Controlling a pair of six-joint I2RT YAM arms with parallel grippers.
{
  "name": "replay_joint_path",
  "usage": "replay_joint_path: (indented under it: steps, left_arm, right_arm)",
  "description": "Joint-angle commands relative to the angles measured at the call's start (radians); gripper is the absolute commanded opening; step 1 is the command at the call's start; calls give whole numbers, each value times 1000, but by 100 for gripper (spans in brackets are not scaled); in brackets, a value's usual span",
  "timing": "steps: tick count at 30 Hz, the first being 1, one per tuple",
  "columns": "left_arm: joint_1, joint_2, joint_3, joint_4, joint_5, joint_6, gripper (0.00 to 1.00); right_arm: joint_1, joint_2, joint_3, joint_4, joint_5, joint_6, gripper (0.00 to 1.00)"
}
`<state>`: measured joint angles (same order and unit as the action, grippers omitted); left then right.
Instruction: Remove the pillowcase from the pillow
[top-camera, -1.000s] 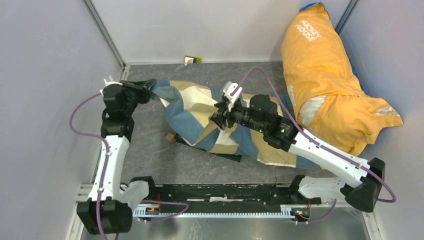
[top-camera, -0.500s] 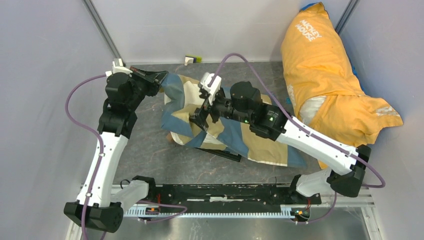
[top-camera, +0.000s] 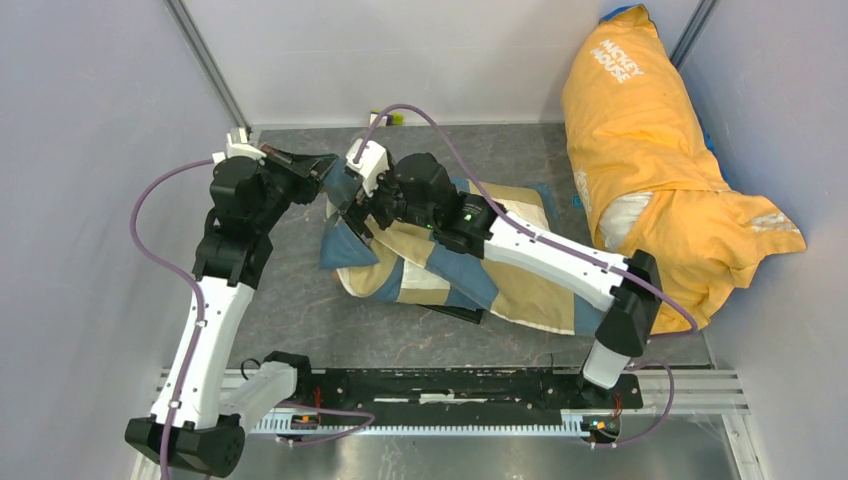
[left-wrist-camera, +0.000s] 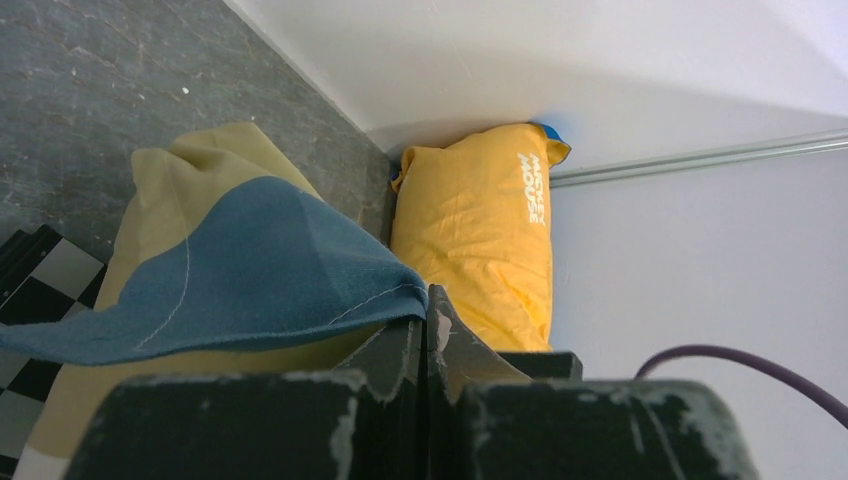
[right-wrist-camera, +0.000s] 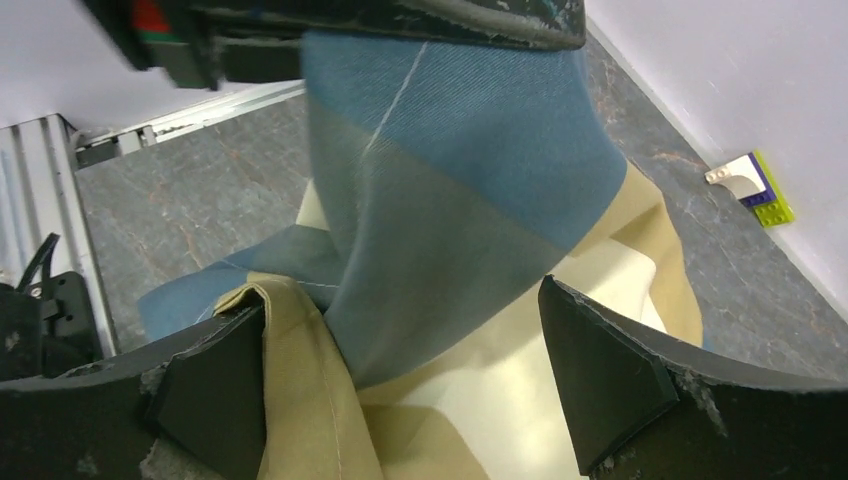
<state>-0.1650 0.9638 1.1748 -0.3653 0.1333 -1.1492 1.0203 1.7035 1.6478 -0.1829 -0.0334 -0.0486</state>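
The blue, tan and cream checked pillowcase (top-camera: 470, 280) lies across the middle of the floor, its left end lifted. My left gripper (top-camera: 322, 166) is shut on its blue corner, seen in the left wrist view (left-wrist-camera: 428, 300) with the hem (left-wrist-camera: 250, 260) draping off the jaws. My right gripper (top-camera: 348, 210) is open just beside the left one. In the right wrist view (right-wrist-camera: 400, 305) its fingers straddle a hanging blue fold (right-wrist-camera: 450, 200) and a tan fold without closing. The cover hangs thin and limp; I see no pillow inside it.
The big orange Mickey Mouse bundle (top-camera: 650, 150) leans in the back right corner. A black-and-white checkerboard (left-wrist-camera: 40, 290) lies under the pillowcase, its edge showing at the front (top-camera: 450, 310). A small toy block (right-wrist-camera: 750, 185) sits by the back wall. Walls close in on three sides.
My right arm has swung left across the pillowcase to right beside the left gripper. The left gripper kept its hold on the corner and shifted right. The cloth's left end bunched up.
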Motion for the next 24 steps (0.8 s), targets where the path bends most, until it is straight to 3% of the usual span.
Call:
replay_joint_path:
  steps: [1, 2, 3, 8, 9, 13, 18, 21, 24]
  left_arm:
    - [-4, -54, -25, 71, 51, -8, 2]
    - [-4, -58, -36, 74, 58, -13, 2]
    - [-4, -62, -45, 77, 67, -19, 2]
    - [-4, -73, -69, 78, 74, -9, 6]
    - [-5, -73, -69, 69, 62, -1, 13]
    - [-2, -84, -64, 22, -17, 47, 41]
    - [1, -126, -74, -85, -169, 116, 86]
    - [1, -167, -101, -135, -266, 165, 98]
    - [1, -204, -154, -130, -305, 203, 100]
  right_arm:
    - [2, 40, 78, 147, -9, -13, 98]
    - [2, 52, 80, 163, -26, -13, 93]
    - [2, 58, 73, 189, -43, -8, 81]
    - [2, 17, -39, 321, -9, 46, 6]
    - [0, 1, -61, 344, 14, 47, 0]
    - [-31, -67, -127, 380, 117, 134, 0]
    - [-193, -95, -194, 385, 47, 378, 0]
    - [-321, -135, -351, 509, -58, 541, 0]
    - [-415, -158, -510, 642, -139, 676, 0]
